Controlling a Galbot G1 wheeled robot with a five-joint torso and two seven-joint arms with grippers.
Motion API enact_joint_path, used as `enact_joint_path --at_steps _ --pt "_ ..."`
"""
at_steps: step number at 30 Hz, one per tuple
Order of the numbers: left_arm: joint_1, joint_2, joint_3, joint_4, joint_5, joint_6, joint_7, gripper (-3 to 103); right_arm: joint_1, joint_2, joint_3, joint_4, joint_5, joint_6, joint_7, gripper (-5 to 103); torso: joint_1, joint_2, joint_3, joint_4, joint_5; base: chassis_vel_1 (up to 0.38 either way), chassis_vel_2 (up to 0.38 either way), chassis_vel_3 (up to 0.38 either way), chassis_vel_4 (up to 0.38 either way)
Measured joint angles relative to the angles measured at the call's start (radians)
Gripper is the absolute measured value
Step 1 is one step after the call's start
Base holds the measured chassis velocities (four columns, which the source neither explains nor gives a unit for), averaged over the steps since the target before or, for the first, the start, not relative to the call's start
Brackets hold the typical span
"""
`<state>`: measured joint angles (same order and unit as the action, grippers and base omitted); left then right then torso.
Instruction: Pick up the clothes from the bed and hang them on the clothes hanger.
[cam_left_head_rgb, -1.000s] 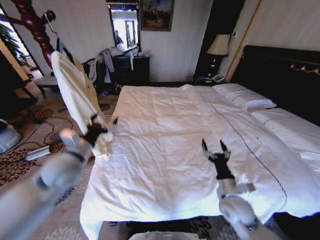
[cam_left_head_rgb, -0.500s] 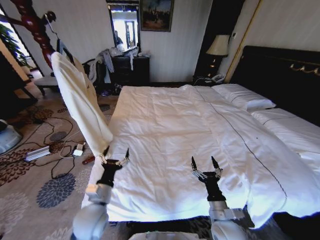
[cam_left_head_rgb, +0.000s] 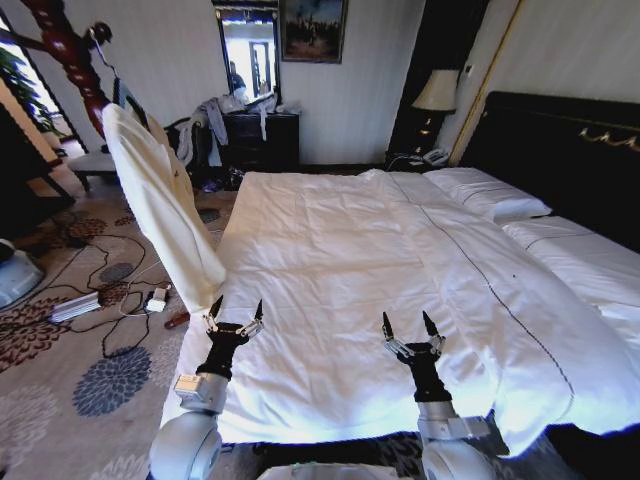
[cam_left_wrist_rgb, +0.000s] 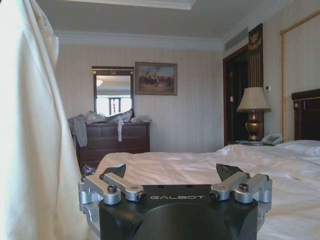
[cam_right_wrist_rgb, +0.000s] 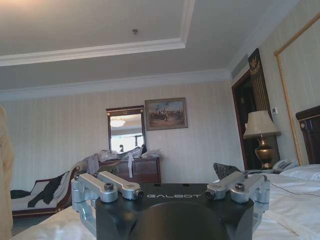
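Note:
The cream clothes (cam_left_head_rgb: 160, 195) hang down from the black clothes hanger (cam_left_head_rgb: 127, 95), whose hook sits on a dark red wooden stand (cam_left_head_rgb: 65, 50) left of the bed (cam_left_head_rgb: 340, 240). My left gripper (cam_left_head_rgb: 235, 310) is open and empty over the bed's near left corner, just below and right of the garment's hem, not touching it. My right gripper (cam_left_head_rgb: 405, 326) is open and empty over the duvet's near edge. The left wrist view shows the clothes (cam_left_wrist_rgb: 30, 130) close beside the open left gripper (cam_left_wrist_rgb: 172, 172). The right gripper (cam_right_wrist_rgb: 170, 177) also shows open.
A dark dresser (cam_left_head_rgb: 262, 138) heaped with grey clothes stands against the far wall. Cables and a power strip (cam_left_head_rgb: 78, 305) lie on the patterned carpet under the garment. The dark headboard (cam_left_head_rgb: 560, 150), pillows (cam_left_head_rgb: 490, 195) and a lamp (cam_left_head_rgb: 437, 90) are at the right.
My left gripper has come away from the garment's lower hem and dropped back to the bed's near corner. The right gripper has drawn back toward me. The garment hangs on its own.

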<state>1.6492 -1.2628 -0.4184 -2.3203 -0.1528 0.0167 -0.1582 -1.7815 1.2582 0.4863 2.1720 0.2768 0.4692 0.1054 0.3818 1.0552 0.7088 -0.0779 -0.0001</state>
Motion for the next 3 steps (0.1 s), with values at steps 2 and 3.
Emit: enact_joint_path --at_steps 2,3 --pt "0.0 0.001 0.0 0.0 -0.001 0.001 0.0 100 0.0 0.0 0.0 0.0 0.001 0.0 0.0 100 0.0 0.0 0.0 0.0 0.0001 0.0 0.0 0.0 0.0" --pt "-0.001 0.002 0.0 0.0 -0.002 0.001 -0.001 100 0.0 0.0 0.0 0.0 0.001 0.0 0.0 100 0.0 0.0 0.0 0.0 0.0 0.0 0.0 0.0 0.0"
